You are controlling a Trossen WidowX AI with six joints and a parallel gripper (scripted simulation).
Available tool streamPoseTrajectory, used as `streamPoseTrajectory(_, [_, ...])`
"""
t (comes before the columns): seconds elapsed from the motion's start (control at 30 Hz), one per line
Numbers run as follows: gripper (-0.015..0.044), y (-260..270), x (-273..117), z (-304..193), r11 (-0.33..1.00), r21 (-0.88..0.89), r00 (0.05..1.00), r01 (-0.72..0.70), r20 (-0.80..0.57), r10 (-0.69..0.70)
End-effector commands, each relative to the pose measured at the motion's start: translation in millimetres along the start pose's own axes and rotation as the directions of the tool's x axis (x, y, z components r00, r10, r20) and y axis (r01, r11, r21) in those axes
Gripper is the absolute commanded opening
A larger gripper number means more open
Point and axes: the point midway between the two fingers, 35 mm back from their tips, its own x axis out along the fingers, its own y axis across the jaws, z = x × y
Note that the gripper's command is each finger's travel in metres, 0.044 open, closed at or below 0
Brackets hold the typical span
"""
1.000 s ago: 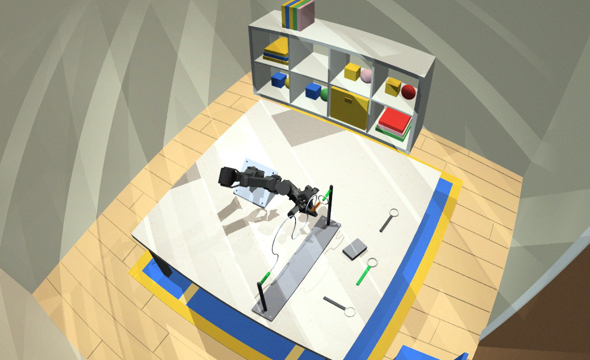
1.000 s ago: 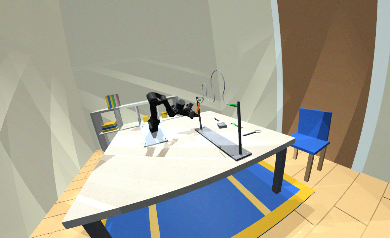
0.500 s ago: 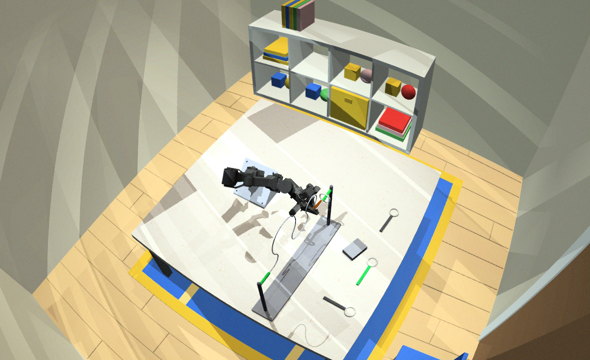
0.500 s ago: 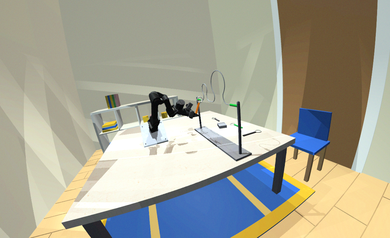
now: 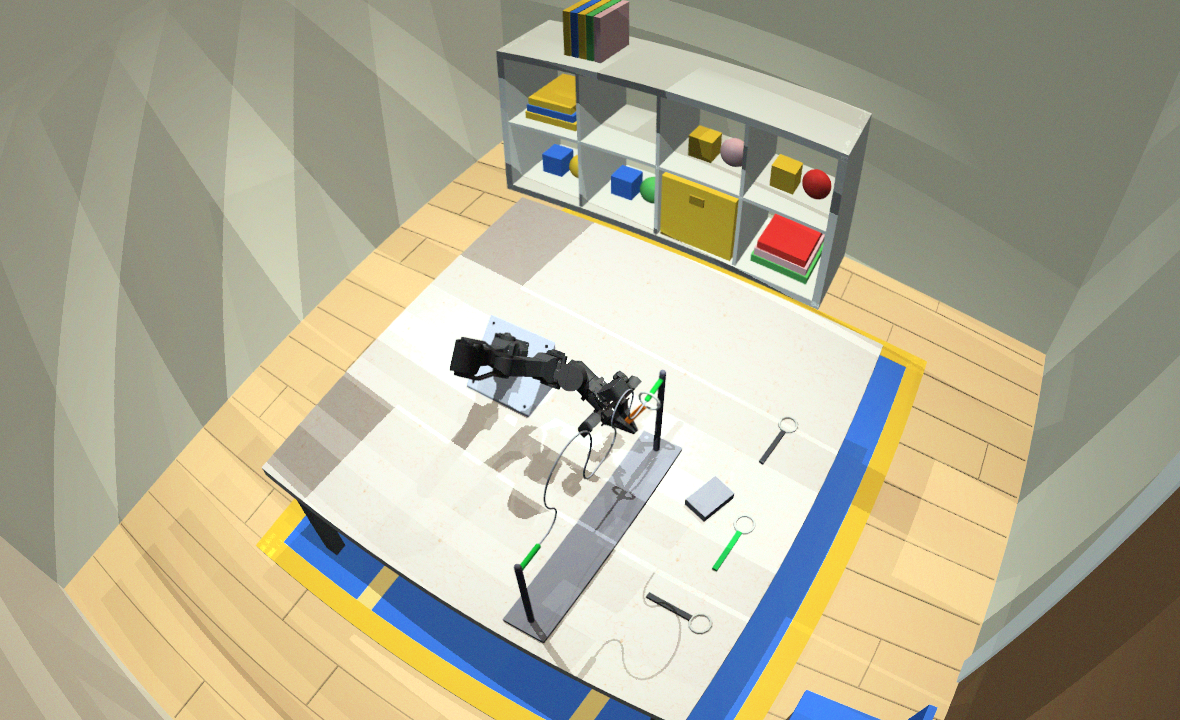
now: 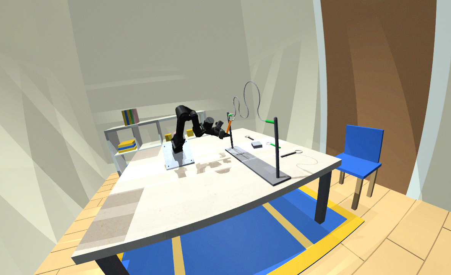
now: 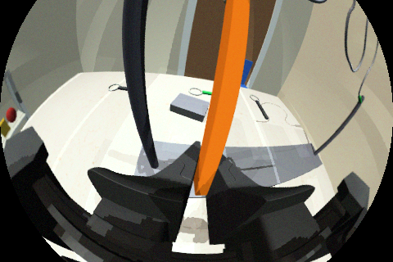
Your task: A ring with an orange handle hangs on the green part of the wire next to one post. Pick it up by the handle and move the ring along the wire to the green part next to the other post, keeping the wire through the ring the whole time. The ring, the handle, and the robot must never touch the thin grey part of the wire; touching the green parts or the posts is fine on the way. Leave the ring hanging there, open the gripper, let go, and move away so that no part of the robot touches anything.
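- The black two-fingered claw [image 5: 632, 428] [image 6: 227, 135] [image 7: 202, 146] grips the lower end of the orange bar-shaped handle [image 5: 635, 411] [image 6: 228, 126] [image 7: 226, 86].
- The thin metal ring [image 5: 643, 392] [image 6: 228, 117] lies above the claw, along the handle's upward-slanting axis.

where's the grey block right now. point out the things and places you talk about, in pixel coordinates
In the top view the grey block [image 5: 709, 497] [image 6: 256, 144] [image 7: 189, 106] lies on the table between the post stand [image 5: 576, 555] [image 6: 259, 165] [image 7: 292, 160] and the green-handled ring [image 5: 728, 548] [image 6: 274, 145] [image 7: 206, 92].

Base bar [image 5: 590, 541] [image 6: 263, 169] [image 7: 286, 164]: on the table [image 5: 710, 304] [image 6: 186, 205] [image 7: 82, 131], one post at each end
Wire [image 5: 555, 512] [image 6: 250, 81] [image 7: 321, 1]: between the posts, above the table
Block [image 5: 709, 497] [image 6: 256, 144] [image 7: 189, 107]: on the table, across the base bar from the arm [image 5: 536, 368] [image 6: 180, 126]
Chair [image 6: 364, 143]: right of the table in the exterior view
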Motion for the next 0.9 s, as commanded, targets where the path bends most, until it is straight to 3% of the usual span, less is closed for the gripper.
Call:
streamPoseTrajectory(0.0, [-0.0150, 2.5, 0.1, -1.9, 1.000, -0.008, 1.000, -0.008, 0.000, 0.008])
streamPoseTrajectory(0.83, [-0.0150, 2.5, 0.1, -1.9, 1.000, -0.008, 1.000, -0.008, 0.000, 0.008])
streamPoseTrajectory(0.87, [-0.0124, 1.3, 0.1, -1.6, 1.000, -0.002, 1.000, -0.003, -0.002, 0.003])
